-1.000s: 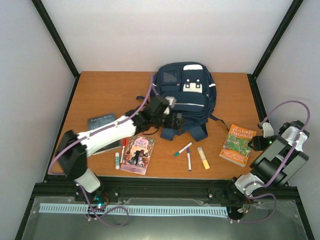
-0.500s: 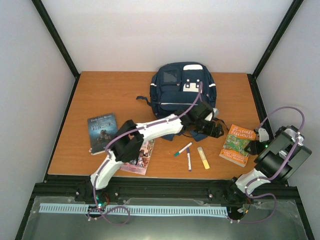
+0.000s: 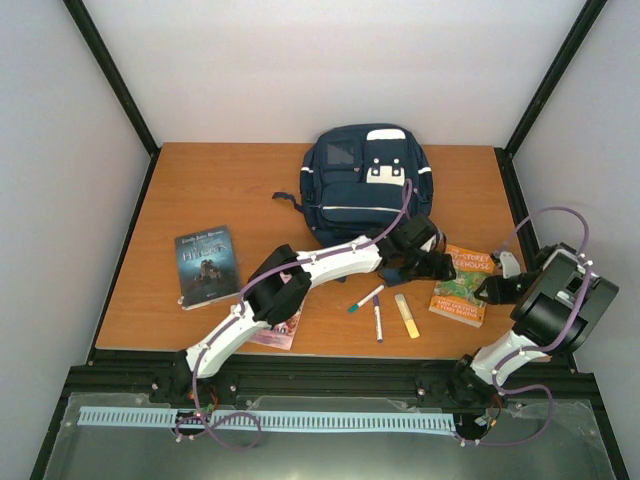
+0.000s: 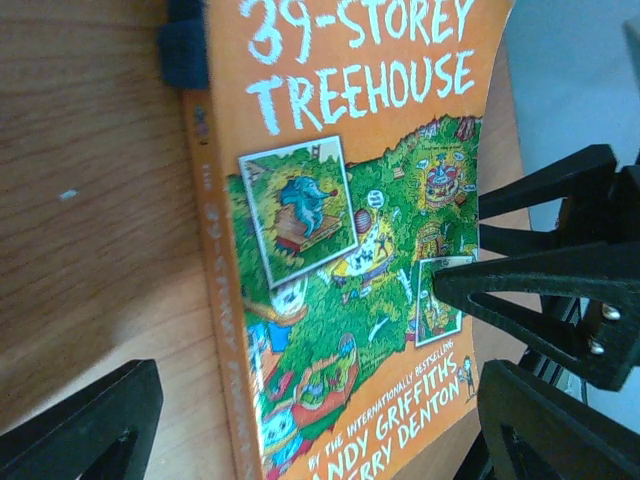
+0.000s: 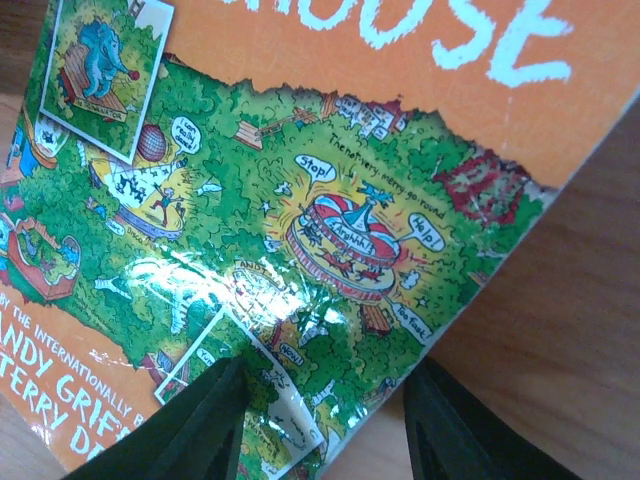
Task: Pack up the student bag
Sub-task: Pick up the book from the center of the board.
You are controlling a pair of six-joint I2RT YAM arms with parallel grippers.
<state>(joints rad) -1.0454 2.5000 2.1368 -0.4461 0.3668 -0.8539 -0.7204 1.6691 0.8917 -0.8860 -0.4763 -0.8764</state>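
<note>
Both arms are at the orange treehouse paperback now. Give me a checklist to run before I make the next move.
1. Left gripper jaws wide, straddling the orange paperback book: ok.
2. Right gripper at the book's right edge, jaws apart; hold on it: cannot tell.
3. Clearance between the two grippers: tight in left wrist view, not ok.
4. Large navy-blue fabric backpack open to receive the book: no opening visible, cannot tell.
5. Loose white marker pens lie apart from the book: ok.
</note>
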